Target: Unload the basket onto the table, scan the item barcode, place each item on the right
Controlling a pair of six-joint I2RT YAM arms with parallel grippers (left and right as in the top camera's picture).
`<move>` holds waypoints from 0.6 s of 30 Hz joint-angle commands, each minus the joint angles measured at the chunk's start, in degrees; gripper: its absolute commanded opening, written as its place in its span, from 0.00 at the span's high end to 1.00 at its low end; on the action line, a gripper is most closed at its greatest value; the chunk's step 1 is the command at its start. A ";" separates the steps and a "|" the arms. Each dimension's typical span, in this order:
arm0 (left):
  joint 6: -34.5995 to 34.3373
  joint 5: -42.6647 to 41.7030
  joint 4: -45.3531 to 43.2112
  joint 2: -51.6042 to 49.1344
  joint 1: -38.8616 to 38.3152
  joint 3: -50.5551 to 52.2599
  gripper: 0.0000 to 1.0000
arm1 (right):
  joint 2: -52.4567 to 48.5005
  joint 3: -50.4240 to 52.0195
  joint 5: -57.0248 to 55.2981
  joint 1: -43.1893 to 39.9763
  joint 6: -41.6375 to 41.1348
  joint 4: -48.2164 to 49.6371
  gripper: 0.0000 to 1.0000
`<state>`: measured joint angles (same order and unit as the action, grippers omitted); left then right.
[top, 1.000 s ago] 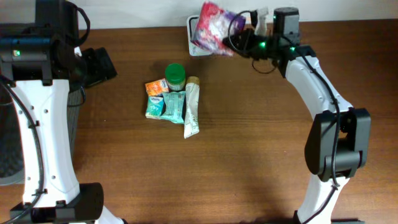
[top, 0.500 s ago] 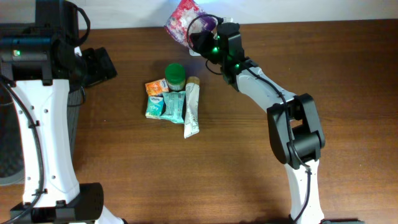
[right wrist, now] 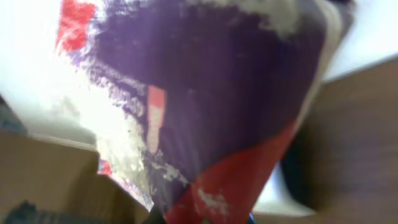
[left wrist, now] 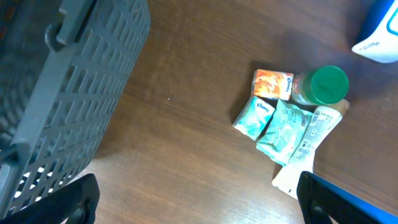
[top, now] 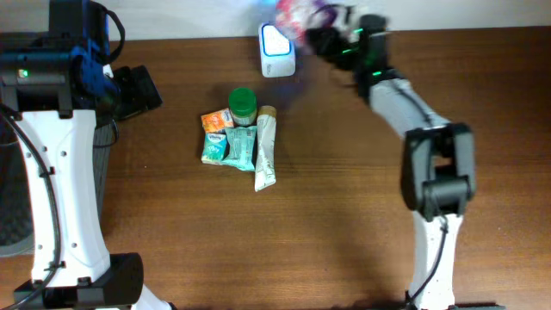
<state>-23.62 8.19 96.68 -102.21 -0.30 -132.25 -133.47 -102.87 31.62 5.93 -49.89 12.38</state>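
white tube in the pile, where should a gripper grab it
Grip the tube near its flat crimped end, coming straight down, jaws across its width. It lies flat, and that end sticks out clear of the teal packets beside it.

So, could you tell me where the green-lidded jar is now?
In the overhead view the green-lidded jar sits left of centre, at the far edge of the pile, beside the white tube, below the scanner.

We note the packet (top: 295,12) smeared by motion and cut by the top edge overhead. In the right wrist view it fills the frame, print unreadable. Left wrist view crops the scanner (left wrist: 380,28), upper right, and basket (left wrist: 68,87), left.
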 commanded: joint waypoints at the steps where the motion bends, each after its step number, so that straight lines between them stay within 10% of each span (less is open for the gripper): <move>1: -0.35 0.22 0.04 0.90 0.11 -0.09 0.01 | 6.73 -1.62 3.82 -9.49 0.79 -11.63 0.96; 7: -0.35 0.22 0.04 0.90 0.09 -0.09 0.01 | 6.78 -1.55 -2.10 -33.42 1.66 -36.81 0.96; 14: -0.35 0.22 0.04 0.90 0.09 -0.09 0.01 | 6.56 -1.29 -14.78 -41.90 1.75 -41.94 0.87; 17: -0.35 0.22 0.04 0.90 0.11 -0.09 0.01 | 6.67 -1.29 -8.76 -42.82 12.44 -42.56 0.01; 18: -0.35 0.22 0.04 0.90 0.11 -0.09 0.01 | 7.65 -1.31 -6.62 -42.93 12.37 -43.85 0.01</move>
<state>-23.62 8.19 96.68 -102.21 -0.30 -132.22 -128.62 -104.03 20.45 -36.77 -41.52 -30.00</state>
